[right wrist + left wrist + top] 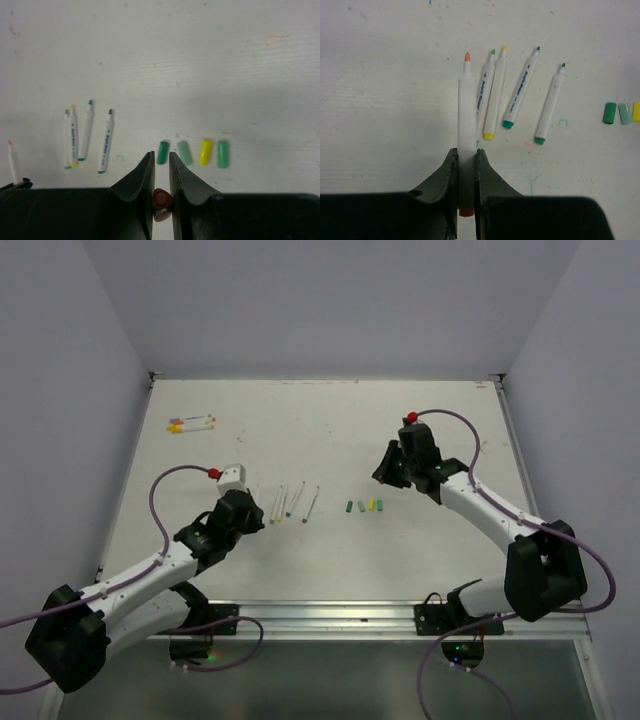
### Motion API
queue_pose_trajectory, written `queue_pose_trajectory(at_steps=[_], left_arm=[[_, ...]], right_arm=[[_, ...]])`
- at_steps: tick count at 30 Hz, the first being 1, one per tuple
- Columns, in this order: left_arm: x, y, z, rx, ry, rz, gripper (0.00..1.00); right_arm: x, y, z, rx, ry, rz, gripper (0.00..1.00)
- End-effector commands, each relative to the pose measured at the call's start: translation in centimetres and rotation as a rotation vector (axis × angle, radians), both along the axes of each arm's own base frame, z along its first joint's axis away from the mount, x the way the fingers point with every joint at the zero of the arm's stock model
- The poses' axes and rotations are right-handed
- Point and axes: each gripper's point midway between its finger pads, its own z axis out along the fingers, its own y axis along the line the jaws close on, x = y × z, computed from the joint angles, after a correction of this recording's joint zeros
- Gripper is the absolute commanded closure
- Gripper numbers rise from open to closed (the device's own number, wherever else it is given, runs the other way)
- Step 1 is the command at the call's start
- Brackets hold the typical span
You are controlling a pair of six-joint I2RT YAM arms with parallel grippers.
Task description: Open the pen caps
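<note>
L tool (466, 153) tight on bare orange-tip pen (466, 105); R tool (160, 156) tight on reddish cap (161, 200)

Your left gripper (466, 155) clamps an uncapped orange pen (466, 115); four uncapped pens (519, 95) lie just right of it; further right, four caps (205, 152) sit in a row; your right gripper (161, 160) pinches a red-orange cap (161, 200); two capped pens (190, 423) lie far left.

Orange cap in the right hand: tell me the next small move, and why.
Probably lower the right hand and release the orange cap beside the green cap, at the right end of the row of four loose caps. The cap is already off: the left hand grips the orange pen with its tip bare.
</note>
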Motion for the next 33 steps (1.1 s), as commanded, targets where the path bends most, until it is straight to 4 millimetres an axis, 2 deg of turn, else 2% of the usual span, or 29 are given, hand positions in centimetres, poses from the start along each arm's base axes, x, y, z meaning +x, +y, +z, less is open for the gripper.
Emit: queue_pose_trajectory(at_steps=[1, 2, 4, 7, 14, 18, 23, 33], left_arm=[[3.6, 0.6, 2.2, -0.031, -0.106, 0.034, 0.92], [4.6, 1.2, 2.4, -0.053, -0.13, 0.056, 0.91], [5.2, 1.2, 1.9, -0.049, -0.124, 0.047, 0.9], [6.2, 1.1, 1.6, -0.027, -0.122, 0.041, 0.9], [7.0, 0.7, -0.4, -0.022, -0.076, 0.035, 0.87], [7.0, 0.8, -2.0, -0.011, -0.045, 0.04, 0.86], [7.0, 0.3, -3.2, -0.028, -0.018, 0.022, 0.8], [5.4, 0.0, -5.9, -0.064, 0.07, 0.018, 0.71]], right_arm=[[-1.9, -4.2, -2.5, -0.14, 0.063, 0.009, 1.0], [-2.1, -4.7, -2.9, -0.156, 0.08, 0.01, 1.0], [-2.6, -5.7, -4.3, -0.192, 0.12, 0.017, 1.0], [-2.9, -5.8, -5.6, -0.194, 0.151, 0.03, 1.0], [-2.9, -6.6, -8.3, -0.233, 0.202, 0.03, 1.0], [-2.9, -7.0, -9.5, -0.252, 0.229, 0.035, 1.0], [-2.9, -7.1, -10.6, -0.261, 0.253, 0.051, 1.0], [-2.6, -7.0, -11.4, -0.263, 0.266, 0.067, 0.99]])
